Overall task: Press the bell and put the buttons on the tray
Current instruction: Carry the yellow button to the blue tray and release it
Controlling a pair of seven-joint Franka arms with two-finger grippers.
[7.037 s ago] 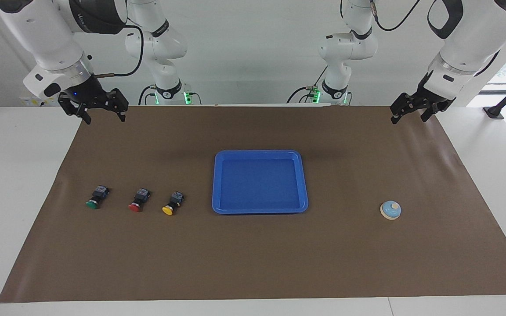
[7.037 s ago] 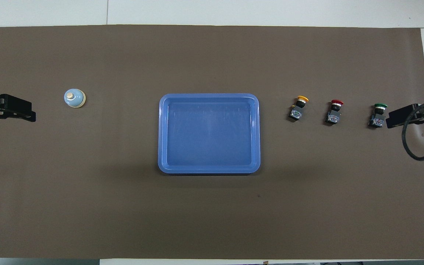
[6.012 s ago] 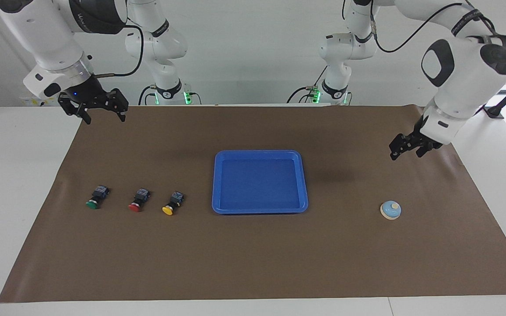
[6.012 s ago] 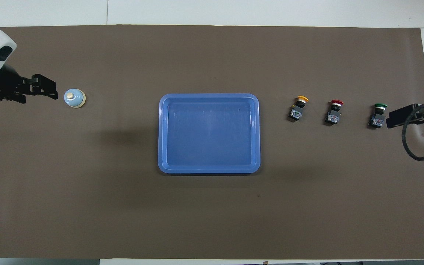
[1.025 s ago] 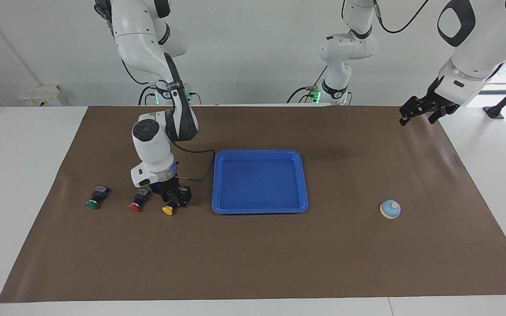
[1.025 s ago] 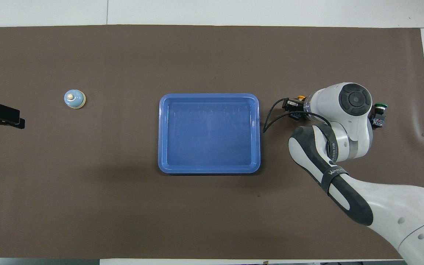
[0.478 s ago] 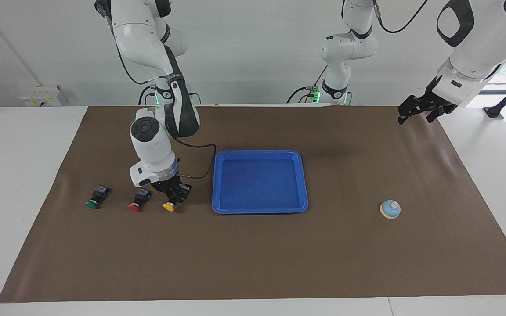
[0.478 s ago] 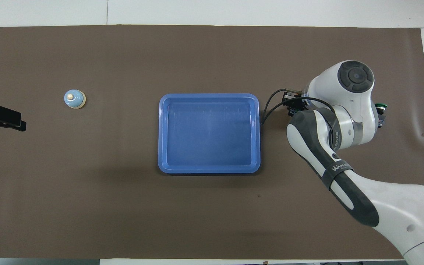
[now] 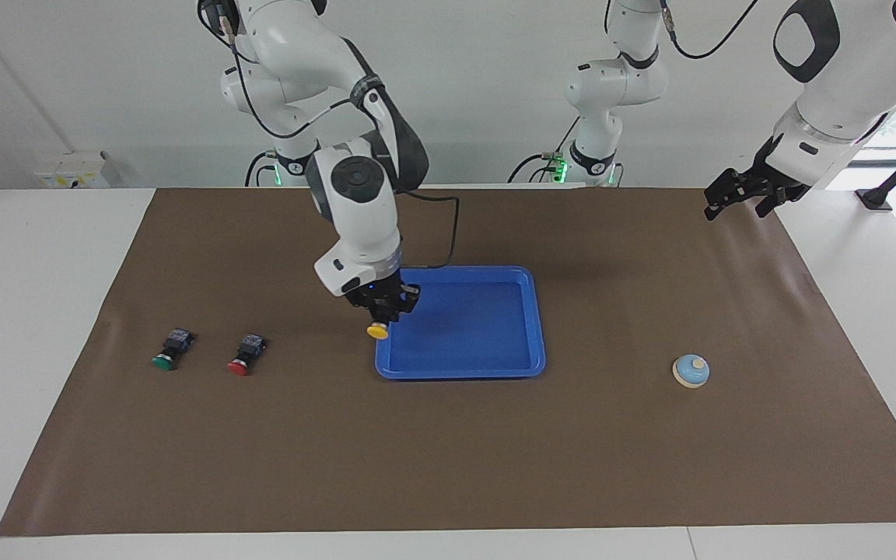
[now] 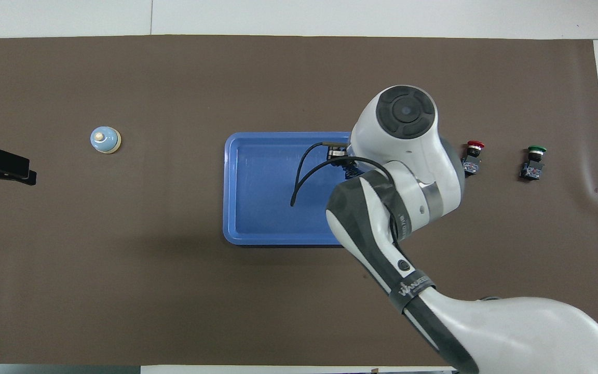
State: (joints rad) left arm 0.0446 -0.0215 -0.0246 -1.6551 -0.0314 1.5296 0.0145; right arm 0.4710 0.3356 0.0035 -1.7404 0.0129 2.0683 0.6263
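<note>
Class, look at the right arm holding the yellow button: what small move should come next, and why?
Probably carry it a little farther over the tray, then lower it. The right gripper, shut on the yellow button, hangs raised at the tray's edge nearest the red button.

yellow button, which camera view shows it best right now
The facing view. There the yellow button hangs in plain sight under the right gripper, shut on it over the edge of the tray at the right arm's end. In the overhead view the right arm's wrist covers the button completely.
</note>
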